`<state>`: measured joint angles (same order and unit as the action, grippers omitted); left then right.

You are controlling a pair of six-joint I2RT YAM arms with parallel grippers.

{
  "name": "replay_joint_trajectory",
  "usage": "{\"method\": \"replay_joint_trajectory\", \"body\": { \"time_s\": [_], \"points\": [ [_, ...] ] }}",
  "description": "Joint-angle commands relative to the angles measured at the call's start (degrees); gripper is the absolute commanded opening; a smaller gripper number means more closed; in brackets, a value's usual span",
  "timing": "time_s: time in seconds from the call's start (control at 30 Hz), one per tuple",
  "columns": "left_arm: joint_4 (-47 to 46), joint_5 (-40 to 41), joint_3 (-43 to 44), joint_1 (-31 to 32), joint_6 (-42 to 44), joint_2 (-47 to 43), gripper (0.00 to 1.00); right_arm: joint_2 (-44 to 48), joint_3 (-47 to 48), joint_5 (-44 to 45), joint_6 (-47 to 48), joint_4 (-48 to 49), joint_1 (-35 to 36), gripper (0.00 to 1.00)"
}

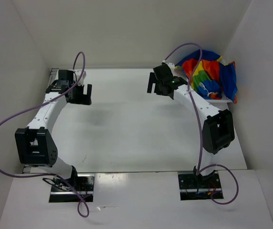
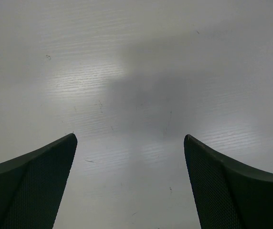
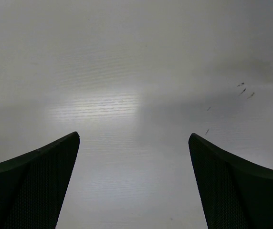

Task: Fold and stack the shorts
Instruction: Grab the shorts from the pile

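Both my jaws are released and grasp nothing. In the left wrist view the two dark fingers (image 2: 26, 186) stand wide apart, and only the bare white tabletop (image 1: 127, 133) shows between them. The right wrist view shows the same between its fingers (image 3: 241, 191). My left arm (image 1: 46, 112) reaches toward 1 o'clock, with its jaws over the far left part of the tabletop. My right arm (image 1: 198, 107) reaches toward 11 o'clock, with its jaws turned to the 9 o'clock side. The shorts (image 1: 208, 74) lie as a crumpled rainbow heap in the far right corner, at about 2 o'clock, near my right wrist but apart from the jaws.
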<state>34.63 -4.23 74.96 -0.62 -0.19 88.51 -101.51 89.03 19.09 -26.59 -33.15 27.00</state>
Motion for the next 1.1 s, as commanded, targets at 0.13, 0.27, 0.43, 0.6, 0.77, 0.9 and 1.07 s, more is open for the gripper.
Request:
{"method": "replay_joint_trajectory", "body": {
  "time_s": [0.13,0.27,0.43,0.6,0.77,0.9,1.07],
  "points": [
    [0.35,-1.13,0.36,-0.08,0.19,0.52,0.99,6.50,-3.07,8.75,-1.88,1.77,0.42,1.00],
    [0.35,-1.75,0.36,-0.08,0.19,0.52,0.99,5.81,-3.60,17.08,-1.89,-0.95,1.47,1.00],
    [0.35,-2.89,0.36,-0.08,0.19,1.13,0.99,3.95,-1.06,24.68,-3.03,-6.49,1.47,1.00],
    [0.96,-5.00,1.59,-0.08,0.19,1.14,0.99,13.78,-7.72,11.37,-2.33,5.52,-4.84,0.89],
    [2.80,-5.18,1.59,-0.08,0.19,-0.79,0.99,14.16,-8.45,-3.88,-8.30,6.44,-23.73,0.87],
    [2.81,-5.08,0.19,-0.08,0.19,-2.11,0.99,9.86,-3.44,-5.03,-7.16,4.15,-30.77,0.89],
    [2.19,-6.32,-0.43,-0.08,0.19,-2.11,0.99,1.16,3.85,-5.64,-8.13,1.07,-34.47,0.84]
  ]
}}
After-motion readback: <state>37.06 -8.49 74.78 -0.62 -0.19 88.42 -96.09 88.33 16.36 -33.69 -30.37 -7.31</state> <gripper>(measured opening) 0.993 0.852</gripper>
